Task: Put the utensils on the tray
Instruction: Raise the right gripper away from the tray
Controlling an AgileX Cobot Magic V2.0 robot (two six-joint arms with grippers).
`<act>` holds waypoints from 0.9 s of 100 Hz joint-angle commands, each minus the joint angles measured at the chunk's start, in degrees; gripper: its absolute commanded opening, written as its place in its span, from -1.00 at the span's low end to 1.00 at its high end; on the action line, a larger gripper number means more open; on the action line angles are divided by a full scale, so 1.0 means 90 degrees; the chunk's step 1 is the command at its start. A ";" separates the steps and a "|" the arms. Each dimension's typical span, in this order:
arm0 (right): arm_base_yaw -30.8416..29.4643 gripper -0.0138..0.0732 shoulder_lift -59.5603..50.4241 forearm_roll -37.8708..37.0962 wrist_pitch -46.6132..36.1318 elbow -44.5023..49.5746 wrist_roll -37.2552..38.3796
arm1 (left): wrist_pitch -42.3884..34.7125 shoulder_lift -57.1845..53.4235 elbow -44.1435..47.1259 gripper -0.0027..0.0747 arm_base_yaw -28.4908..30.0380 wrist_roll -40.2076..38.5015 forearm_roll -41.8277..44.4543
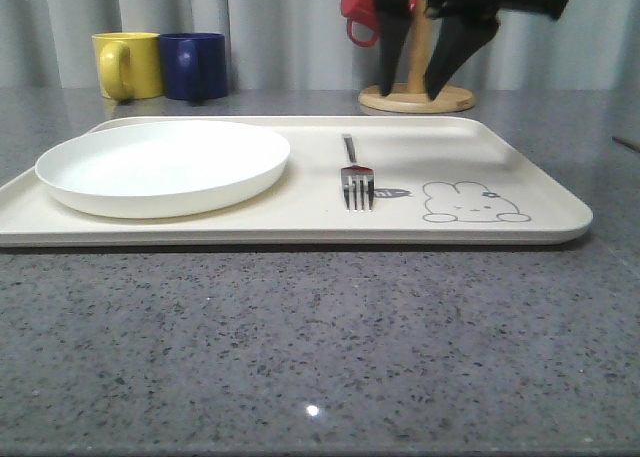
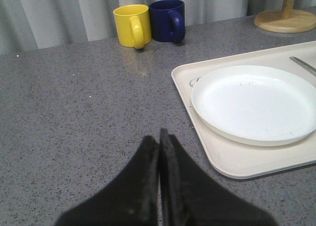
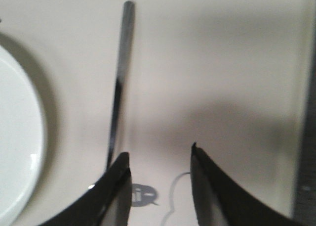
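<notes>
Right gripper: fingers parted with a clear gap, holding nothing, poised above the cream tray. The fork lies flat on the tray just off one finger, its handle running away from the fingertips; the rabbit drawing lies under the gap, partly visible. The white plate sits beyond the fork, on the far side from the fingers.

Left gripper: fingers pressed together, nothing between them, over the bare grey desk. The tray's corner and plate lie to one side of the fingertips; the yellow mug and blue mug stand well ahead, touching or nearly so.
</notes>
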 commanded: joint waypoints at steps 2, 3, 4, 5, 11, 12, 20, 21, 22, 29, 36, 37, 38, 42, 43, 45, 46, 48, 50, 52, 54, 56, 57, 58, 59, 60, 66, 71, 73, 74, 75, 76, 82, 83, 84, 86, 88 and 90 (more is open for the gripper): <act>-0.0114 0.03 -0.0675 -0.0955 0.0354 -0.0216 -0.0112 | -0.0485 0.0067 -0.0162 -0.98 -0.0012 -0.0040 -0.0018; -0.0139 0.03 -0.0716 -0.1034 0.0428 -0.0216 -0.0126 | -0.0485 0.0067 -0.0162 -0.98 -0.0012 -0.0040 -0.0018; -0.0153 0.03 -0.0733 -0.1070 0.0468 -0.0216 -0.0138 | -0.0485 0.0067 -0.0162 -0.98 -0.0012 -0.0040 -0.0018; -0.0167 0.03 -0.0749 -0.1102 0.0504 -0.0216 -0.0153 | -0.0485 0.0067 -0.0162 -0.98 -0.0012 -0.0040 -0.0018; -0.0364 0.03 -0.0875 -0.1233 0.0821 -0.0216 -0.0429 | -0.0485 0.0067 -0.0162 -0.98 -0.0012 -0.0040 -0.0018; -0.0388 0.03 -0.0884 -0.1233 0.0883 -0.0216 -0.0510 | -0.0485 0.0067 -0.0162 -0.98 -0.0012 -0.0040 -0.0018; -0.0686 0.02 -0.0937 -0.1194 0.1239 -0.0210 -0.0924 | -0.0485 0.0067 -0.0162 -0.98 -0.0012 -0.0040 -0.0018; -0.0744 0.02 -0.0944 -0.1175 0.1299 -0.0209 -0.0982 | -0.0485 0.0067 -0.0162 -0.98 -0.0012 -0.0040 -0.0018; -0.0774 0.02 -0.0944 -0.1163 0.1332 -0.0209 -0.1011 | -0.0485 0.0067 -0.0162 -0.98 -0.0012 -0.0040 -0.0018; -0.1115 0.02 -0.0944 -0.1008 0.1622 -0.0209 -0.1331 | -0.0485 0.0067 -0.0162 -0.98 -0.0012 -0.0040 -0.0018; -0.1489 0.02 -0.0938 -0.0786 0.1768 -0.0203 -0.1673 | -0.0485 0.0067 -0.0162 -0.98 -0.0012 -0.0040 -0.0018; -0.1571 0.02 -0.0938 -0.0763 0.1776 -0.0203 -0.1734 | -0.0485 0.0067 -0.0162 -0.98 -0.0012 -0.0040 -0.0018; -0.1613 0.02 -0.0938 -0.0716 0.1792 -0.0203 -0.1764 | -0.0485 0.0067 -0.0162 -0.98 -0.0012 -0.0040 -0.0018; -0.1871 0.02 -0.0938 -0.0581 0.1806 -0.0203 -0.1871 | -0.0485 0.0067 -0.0162 -0.98 -0.0012 -0.0040 -0.0018; -0.1916 0.02 -0.0938 -0.0556 0.1806 -0.0203 -0.1880 | -0.0485 0.0067 -0.0162 -0.98 -0.0012 -0.0040 -0.0018; -0.2052 0.02 -0.0938 -0.0488 0.1806 -0.0203 -0.1907 | -0.0485 0.0067 -0.0162 -0.98 -0.0012 -0.0040 -0.0018; -0.2144 0.02 -0.0938 -0.0465 0.1806 -0.0203 -0.1921 | -0.0485 0.0067 -0.0162 -0.98 -0.0012 -0.0040 -0.0018; -0.2237 0.02 -0.0938 -0.0386 0.1814 -0.0203 -0.1971 | -0.0485 0.0067 -0.0162 -0.98 -0.0012 -0.0040 -0.0018; -0.2378 0.02 -0.0938 -0.0299 0.1829 -0.0203 -0.2031 | -0.0485 0.0067 -0.0162 -0.98 -0.0012 -0.0040 -0.0018; -0.2521 0.02 -0.0938 -0.0192 0.1843 -0.0203 -0.2108 | -0.0485 0.0067 -0.0162 -0.98 -0.0012 -0.0040 -0.0018; -0.2659 0.02 -0.0938 -0.0074 0.1854 -0.0203 -0.2197 | -0.0485 0.0067 -0.0162 -0.98 -0.0012 -0.0040 -0.0018; -0.2790 0.02 -0.0931 0.0051 0.1857 -0.0203 -0.2302 | -0.0485 0.0067 -0.0162 -0.98 -0.0012 -0.0040 -0.0018; -0.2832 0.02 -0.0931 0.0095 0.1864 -0.0198 -0.2335 | -0.0485 0.0067 -0.0162 -0.98 -0.0012 -0.0040 -0.0018; -0.2916 0.02 -0.0926 0.0138 0.1863 -0.0198 -0.2410 | -0.0485 0.0067 -0.0162 -0.98 -0.0012 -0.0040 -0.0018; -0.2956 0.02 -0.0926 0.0223 0.1863 -0.0198 -0.2444 | -0.0485 0.0067 -0.0162 -0.98 -0.0012 -0.0040 -0.0018; -0.3035 0.02 -0.0914 0.0267 0.1864 -0.0198 -0.2484 | -0.0485 0.0067 -0.0162 -0.98 -0.0012 -0.0040 -0.0018; -0.3313 0.02 -0.0863 0.0610 0.1923 -0.0198 -0.2796 | -0.0485 0.0067 -0.0162 -0.98 -0.0012 -0.0040 -0.0018; -0.3490 0.02 -0.0790 0.0748 0.1998 -0.0198 -0.2996 | -0.0485 0.0067 -0.0162 -0.98 -0.0012 -0.0040 -0.0018; -0.3548 0.02 -0.0746 0.0812 0.2026 -0.0198 -0.3064 | -0.0485 0.0067 -0.0162 -0.98 -0.0012 -0.0040 -0.0018; -0.3580 0.02 -0.0714 0.0823 0.2034 -0.0198 -0.3081 | -0.0485 0.0067 -0.0162 -0.98 -0.0012 -0.0040 -0.0018; -0.3594 0.02 -0.0698 0.0824 0.2049 -0.0198 -0.3119 | -0.0485 0.0067 -0.0162 -0.98 -0.0012 -0.0040 -0.0018; -0.3607 0.02 -0.0673 0.0824 0.2056 -0.0198 -0.3134 | -0.0485 0.0067 -0.0162 -0.98 -0.0012 -0.0040 -0.0018; -0.3672 0.02 -0.0549 0.0824 0.2094 -0.0198 -0.3250 | -0.0485 0.0067 -0.0162 -0.98 -0.0012 -0.0040 -0.0018; -0.3672 0.02 -0.0524 0.0824 0.2094 -0.0198 -0.3264 | -0.0485 0.0067 -0.0162 -0.98 -0.0012 -0.0040 -0.0018; -0.3672 0.02 -0.0505 0.0824 0.2094 -0.0198 -0.3284 | -0.0485 0.0067 -0.0162 -0.98 -0.0012 -0.0040 -0.0018; -0.3672 0.02 -0.0453 0.0824 0.2094 -0.0198 -0.3324 | -0.0485 0.0067 -0.0162 -0.98 -0.0012 -0.0040 -0.0018; -0.3672 0.02 -0.0419 0.0816 0.2094 -0.0198 -0.3346 | -0.0485 0.0067 -0.0162 -0.98 -0.0012 -0.0040 -0.0018; -0.3672 0.02 -0.0371 0.0815 0.2086 -0.0198 -0.3393 | -0.0485 0.0067 -0.0162 -0.98 -0.0012 -0.0040 -0.0018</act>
